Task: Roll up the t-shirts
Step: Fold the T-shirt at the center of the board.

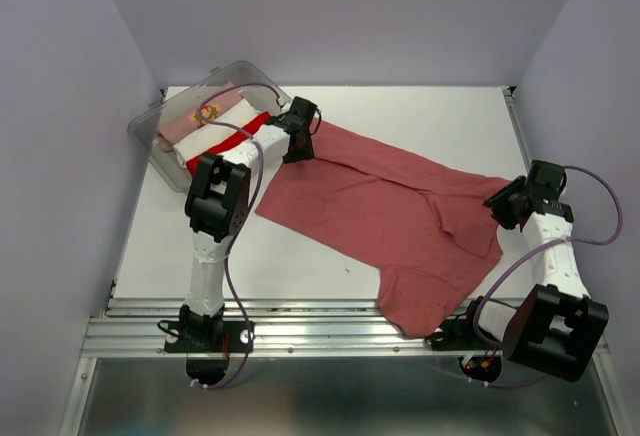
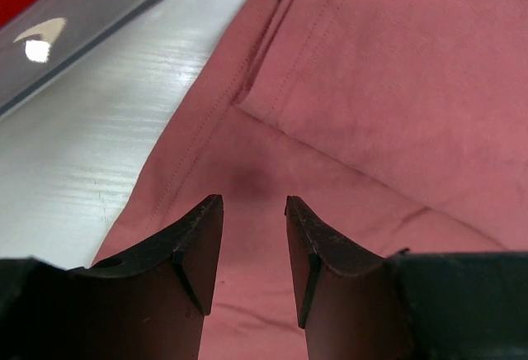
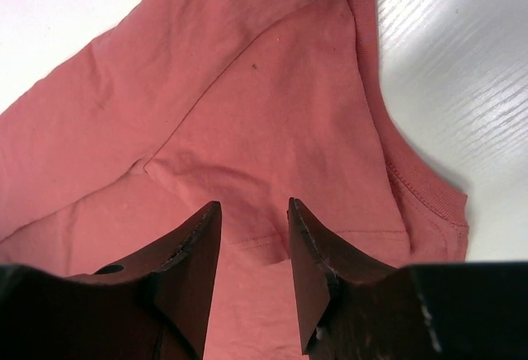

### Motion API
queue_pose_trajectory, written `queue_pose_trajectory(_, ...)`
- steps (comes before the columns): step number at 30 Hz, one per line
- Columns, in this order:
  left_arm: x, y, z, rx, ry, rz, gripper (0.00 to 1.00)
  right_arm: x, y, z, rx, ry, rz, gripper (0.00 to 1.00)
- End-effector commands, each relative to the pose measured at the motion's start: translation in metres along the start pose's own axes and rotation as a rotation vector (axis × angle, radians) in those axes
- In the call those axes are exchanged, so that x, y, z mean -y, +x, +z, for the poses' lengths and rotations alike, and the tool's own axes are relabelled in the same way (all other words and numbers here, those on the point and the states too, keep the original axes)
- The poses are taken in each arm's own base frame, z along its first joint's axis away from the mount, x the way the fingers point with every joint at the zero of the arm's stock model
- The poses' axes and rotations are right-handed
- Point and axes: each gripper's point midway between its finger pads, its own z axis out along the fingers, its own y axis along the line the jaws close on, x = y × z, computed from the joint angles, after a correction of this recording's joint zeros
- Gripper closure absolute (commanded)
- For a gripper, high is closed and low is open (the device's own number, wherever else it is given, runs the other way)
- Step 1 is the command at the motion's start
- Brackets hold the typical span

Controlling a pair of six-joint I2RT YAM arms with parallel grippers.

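A large brick-red t-shirt (image 1: 380, 206) lies spread flat across the table, one end drooping over the front edge. My left gripper (image 1: 297, 148) hovers over its far left corner, jaws open with only cloth beneath (image 2: 254, 201). At the shirt's right end, by the collar, my right gripper (image 1: 498, 206) is also open and holds nothing (image 3: 254, 203). The cloth fills both wrist views (image 2: 388, 71) (image 3: 247, 104). Rolled pale pink (image 1: 195, 121), white (image 1: 225, 128) and bright red (image 1: 250, 126) t-shirts sit in a tub.
The clear plastic tub (image 1: 140, 128) stands at the far left corner, just beyond my left gripper, and its wall (image 2: 99, 5) shows in the left wrist view. White table (image 1: 450, 116) shows around the shirt. A metal rail (image 1: 300, 321) runs along the front edge. Walls enclose three sides.
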Motion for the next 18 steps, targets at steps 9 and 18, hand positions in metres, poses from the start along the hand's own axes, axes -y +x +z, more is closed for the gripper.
queue_pose_trajectory(9,0.003,-0.051,0.008,0.151,0.05,-0.147,0.58,-0.01,-0.006,-0.001,0.01,-0.02,-0.038,0.56)
queue_pose_trajectory(18,0.009,-0.049,0.03,0.118,0.045,-0.144,0.59,-0.008,-0.007,0.0,0.008,-0.012,-0.042,0.55)
